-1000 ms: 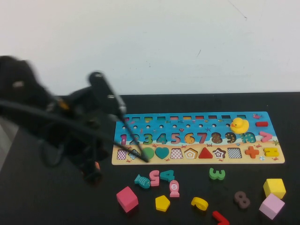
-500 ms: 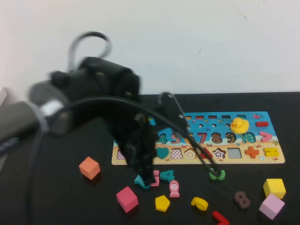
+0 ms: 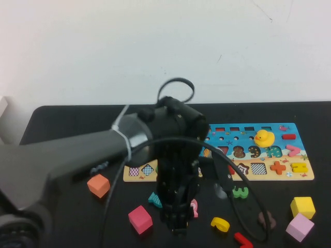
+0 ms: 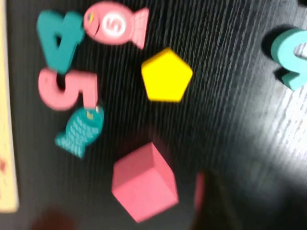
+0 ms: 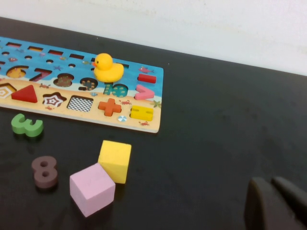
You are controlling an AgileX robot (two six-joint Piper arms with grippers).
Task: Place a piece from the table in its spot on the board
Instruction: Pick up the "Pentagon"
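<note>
Over the loose pieces near the front of the black tabletop (image 3: 62, 124), the left arm reaches in, and its end effector (image 3: 175, 223) sits roughly above where the yellow pentagon piece (image 4: 166, 75) lies. High view hides the pentagon under the arm; left wrist view shows it flat on the tabletop, apart from its neighbours. In that view the pink fish marked 5 (image 4: 115, 25) is near it, the pink cube (image 4: 144, 187) is a bit further off, and the teal 4 (image 4: 56, 40), pink 5 (image 4: 66, 89) and teal fish (image 4: 80, 130) sit in a cluster beyond. Left end effector opening: open, but cannot tell how wide, fingers only show as a dark blur at the frame edge; nothing appears held.

Right end effector (image 5: 276, 206) is parked over bare tabletop well clear of the board (image 3: 297, 175), fingertips close together, holding nothing. The yellow cube (image 5: 115, 160) and lilac cube (image 5: 92, 188) touch each other at about 9 o'clock from it in the right wrist view.

Judged step: approach and descend for the pick. To do it well: centre over the pentagon, straddle two opposite flat sides rather than a corner, and come straight down so the fish marked 5 and the pink cube aren't nudged. The piece is thin, so go low before closing. The pentagon slot is hidden behind the arm in high view, but right wrist view shows it in the board's shape row.
</note>
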